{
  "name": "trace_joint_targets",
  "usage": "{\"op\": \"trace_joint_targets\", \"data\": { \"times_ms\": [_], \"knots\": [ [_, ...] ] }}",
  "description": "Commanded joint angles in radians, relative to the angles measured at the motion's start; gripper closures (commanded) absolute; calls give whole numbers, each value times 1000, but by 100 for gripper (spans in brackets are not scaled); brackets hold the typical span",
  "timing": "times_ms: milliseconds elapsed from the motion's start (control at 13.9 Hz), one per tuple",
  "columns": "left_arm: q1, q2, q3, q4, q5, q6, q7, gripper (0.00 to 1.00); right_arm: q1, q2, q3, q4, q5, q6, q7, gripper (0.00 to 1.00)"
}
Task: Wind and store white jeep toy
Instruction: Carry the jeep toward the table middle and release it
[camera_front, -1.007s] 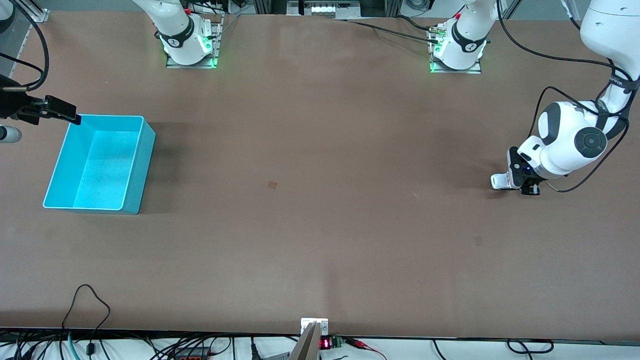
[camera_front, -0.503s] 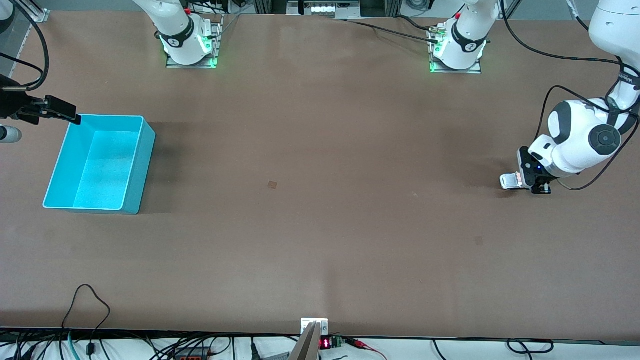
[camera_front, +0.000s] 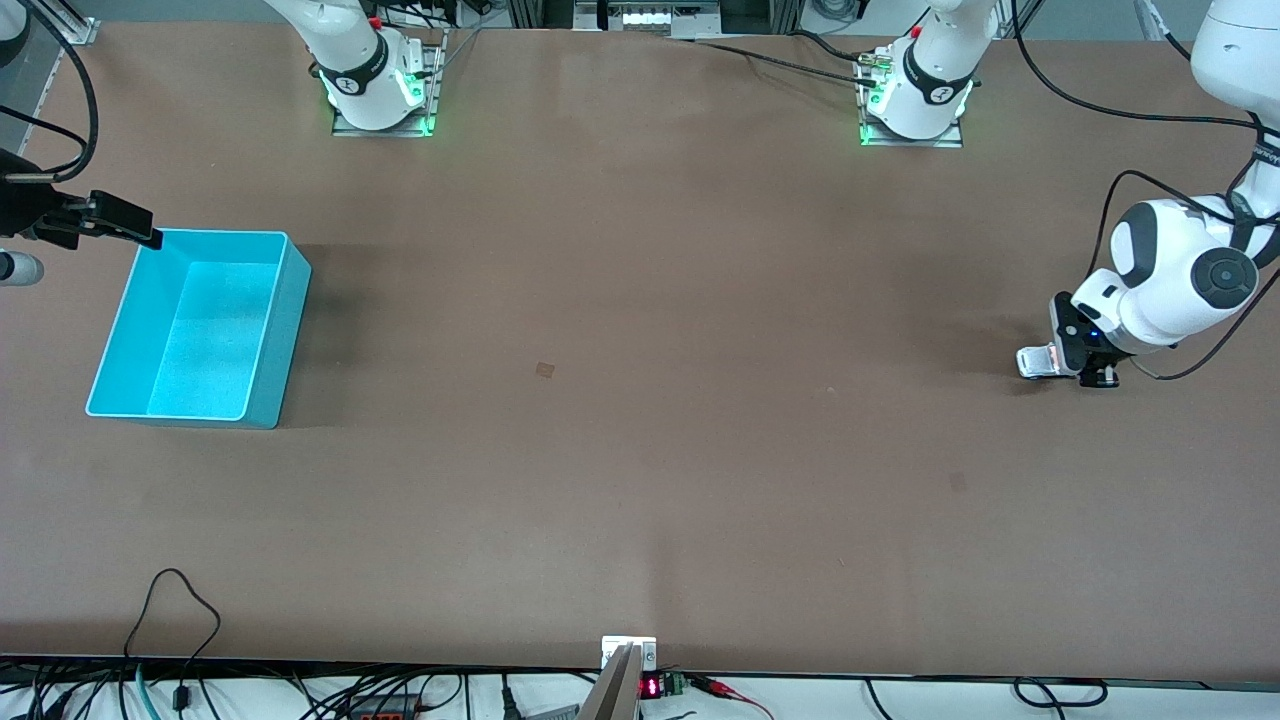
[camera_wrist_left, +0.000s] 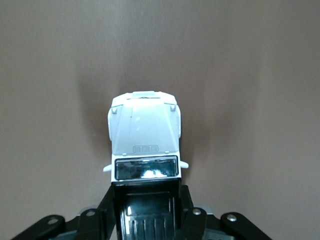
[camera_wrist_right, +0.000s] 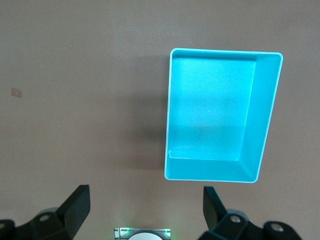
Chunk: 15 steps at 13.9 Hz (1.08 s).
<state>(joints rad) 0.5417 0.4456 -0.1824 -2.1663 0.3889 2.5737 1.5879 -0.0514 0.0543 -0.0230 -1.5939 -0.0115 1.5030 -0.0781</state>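
the brown desk (camera_front: 640, 400) lay nearly bare under your two arms, with only a turquoise bin (camera_front: 200, 330) toward the right arm's end and cables along the edge nearest the front camera.

your left gripper (camera_front: 1072, 362) was down at the desk surface at the left arm's end, and it was clenched on the white jeep toy (camera_front: 1038, 361). in the left wrist view the gripper (camera_wrist_left: 148, 210) pinched the jeep's black rear section from both sides, while the white hood of the white jeep toy (camera_wrist_left: 144, 132) stuck straight out ahead of it. so the toy's long axis ran in line with the gripper's reach, nose pointing away from the wrist and, in the front view, toward the bin's end of the desk. its wheels looked to be at or just above the desk; you could not tell which from these views.

your right gripper (camera_wrist_right: 145, 207) hung spread wide and empty, waiting above the desk just beside the bin (camera_wrist_right: 220, 115), which sat empty.

the relation that mattered: the jeep and the bin were well apart, at the two ends of the desk, with the left arm holding the toy and the right arm much the nearer to the bin.

there was raised lettering on the hood's rear edge, too blurred to read.
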Motion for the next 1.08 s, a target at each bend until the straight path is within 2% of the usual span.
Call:
{"op": "trace_joint_targets", "data": {
  "times_ms": [0, 575, 647, 719, 791, 863, 1007],
  "knots": [
    [43, 116, -3, 42, 31, 34, 55, 80, -10, 1, 5, 14, 7, -23, -15, 0],
    [81, 137, -3, 82, 31, 34, 145, 79, -8, 1, 5, 14, 7, -23, -15, 0],
    [81, 131, -5, 80, 33, 33, 147, 77, -8, 1, 5, 12, 7, -24, -15, 0],
    [80, 122, -9, 80, 31, 31, 147, 67, -8, 1, 5, 14, 7, -24, -15, 0],
    [87, 95, -44, 77, 28, 28, 146, 40, -8, 1, 5, 12, 7, -24, -15, 0],
    [107, 49, -84, 68, 28, 7, 145, 0, -8, 1, 5, 14, 7, -24, -15, 0],
    [112, -52, -152, 63, 12, -129, 145, 0, -8, 1, 5, 14, 7, -24, -15, 0]
  ]
}}
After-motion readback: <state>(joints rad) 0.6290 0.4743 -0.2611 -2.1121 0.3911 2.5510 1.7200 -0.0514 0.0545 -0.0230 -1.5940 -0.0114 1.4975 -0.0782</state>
